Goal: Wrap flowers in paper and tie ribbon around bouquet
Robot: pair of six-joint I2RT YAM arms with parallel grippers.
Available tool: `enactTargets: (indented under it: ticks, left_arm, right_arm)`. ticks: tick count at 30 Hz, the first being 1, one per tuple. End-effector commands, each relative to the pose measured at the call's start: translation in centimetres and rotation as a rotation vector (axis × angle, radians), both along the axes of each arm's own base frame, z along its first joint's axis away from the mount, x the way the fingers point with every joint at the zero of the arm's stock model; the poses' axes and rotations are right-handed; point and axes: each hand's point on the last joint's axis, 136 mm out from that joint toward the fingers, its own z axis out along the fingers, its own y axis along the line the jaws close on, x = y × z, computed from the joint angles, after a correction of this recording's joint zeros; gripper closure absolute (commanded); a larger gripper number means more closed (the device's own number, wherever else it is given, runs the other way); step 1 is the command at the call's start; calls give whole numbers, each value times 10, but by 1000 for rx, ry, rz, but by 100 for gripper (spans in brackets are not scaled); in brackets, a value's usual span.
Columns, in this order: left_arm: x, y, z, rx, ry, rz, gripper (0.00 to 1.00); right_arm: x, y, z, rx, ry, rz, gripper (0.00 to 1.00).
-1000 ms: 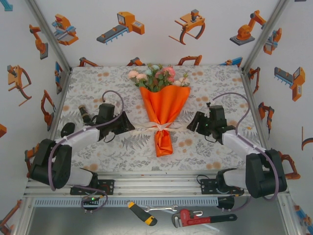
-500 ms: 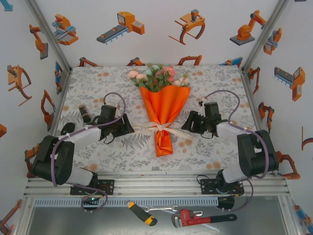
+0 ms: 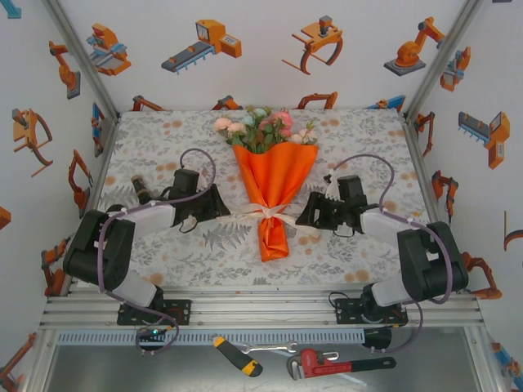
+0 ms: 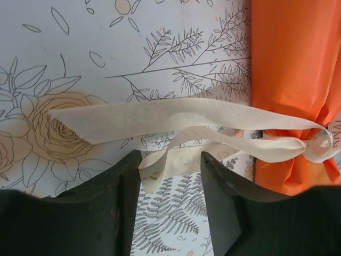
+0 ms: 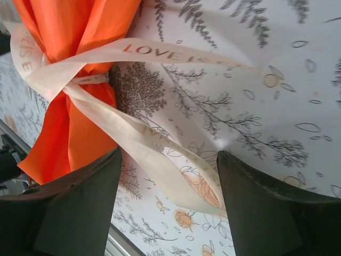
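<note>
The bouquet lies at the table's middle: flowers (image 3: 263,126) at the far end, orange paper (image 3: 274,175) tapering toward me. The cream ribbon (image 3: 270,214) is knotted round the cone's narrow neck, tails spread to both sides. My left gripper (image 3: 222,209) sits just left of the neck, open. In the left wrist view a ribbon (image 4: 160,114) tail lies loose between the tips of the left gripper (image 4: 170,162), beside the paper (image 4: 293,53). My right gripper (image 3: 301,217) is just right of the neck, open. The right gripper (image 5: 169,157) straddles a slack ribbon (image 5: 154,144) tail near the paper (image 5: 69,32).
A small dark cylinder (image 3: 140,189) lies on the flowered tablecloth (image 3: 163,139) left of the left arm. A screwdriver (image 3: 239,357) and a red pipe wrench (image 3: 327,362) rest on the ledge below the arm bases. Enclosure walls close in the table's sides and back.
The right gripper has slid leftward toward the tied neck of the bouquet. The bouquet has stayed put.
</note>
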Motion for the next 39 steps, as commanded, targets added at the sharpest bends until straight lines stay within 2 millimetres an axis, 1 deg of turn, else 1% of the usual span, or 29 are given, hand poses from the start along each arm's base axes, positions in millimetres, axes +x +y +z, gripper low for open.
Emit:
enactTargets:
  ticks: [1, 3, 5, 7, 8, 9, 11, 13, 14, 18, 22, 23, 25, 26, 27, 28, 29, 30, 31, 32, 33, 34, 35, 36, 37, 38, 39]
  left_arm:
    - [-8, 3, -19, 48, 59, 0, 59]
    - [-6, 5, -21, 63, 60, 11, 70]
    - [-6, 11, -23, 95, 68, 34, 85]
    - [-6, 19, -23, 129, 71, 59, 100]
    - [-6, 24, -23, 149, 71, 74, 100]
    - [-5, 28, -22, 166, 66, 86, 100]
    - [-7, 41, -20, 207, 62, 122, 100]
    - [-8, 55, -21, 251, 65, 166, 100]
    - [-9, 64, -23, 272, 71, 191, 100]
    - [-13, 84, -28, 318, 86, 254, 100]
    - [-17, 100, -33, 349, 102, 313, 100]
    - [-18, 103, -34, 353, 109, 323, 100]
    - [-18, 103, -35, 345, 113, 323, 100]
    - [-17, 98, -33, 321, 107, 312, 100]
    - [-15, 88, -29, 271, 91, 278, 100]
    - [-13, 72, -22, 209, 63, 226, 100]
    - [-13, 57, -12, 159, 20, 176, 96]
    - [-14, 44, -2, 132, -19, 127, 86]
    - [-16, 33, 12, 123, -69, 82, 74]
    - [-19, 24, 28, 130, -128, 48, 65]
    - [-23, 20, 42, 140, -178, 29, 59]
    - [-26, 18, 58, 153, -229, 20, 54]
    - [-29, 18, 75, 163, -278, 17, 51]
    - [-31, 21, 89, 172, -322, 30, 50]
    - [-33, 25, 105, 182, -372, 49, 49]
    - [-34, 32, 119, 186, -416, 78, 49]
    - [-34, 42, 131, 195, -454, 119, 48]
  right_arm:
    - [-7, 5, -10, -104, -16, 55, 42]
    - [-4, 5, -14, -143, -11, 57, 55]
    - [1, 1, -15, -166, -19, 41, 72]
    - [4, -6, -14, -206, -30, 15, 89]
    - [7, -13, -14, -239, -36, -13, 99]
    - [9, -19, -14, -269, -42, -38, 100]
    - [11, -37, -14, -341, -41, -121, 100]
    - [10, -52, -18, -371, -14, -193, 100]
    - [9, -59, -23, -374, 16, -231, 100]
    - [2, -88, -39, -371, 104, -366, 100]
    - [-1, -112, -39, -387, 125, -469, 100]
    - [-1, -115, -39, -383, 132, -483, 100]
    - [-2, -118, -38, -382, 130, -501, 100]
    - [-1, -117, -36, -374, 123, -498, 100]
    - [2, -112, -31, -345, 107, -481, 100]
    - [5, -102, -26, -291, 83, -454, 100]
    - [9, -88, -14, -214, 44, -405, 100]
    - [9, -77, -5, -161, 25, -367, 100]
    - [10, -67, 10, -119, -1, -335, 98]
    - [9, -62, 24, -90, -32, -314, 88]
    - [7, -61, 36, -77, -56, -311, 80]
    - [7, -64, 52, -76, -103, -321, 70]
    - [7, -70, 67, -86, -156, -341, 62]
    - [8, -78, 80, -106, -204, -372, 56]
    - [10, -90, 93, -135, -264, -418, 50]
    - [12, -106, 105, -182, -323, -484, 44]
    - [13, -122, 113, -234, -370, -551, 36]
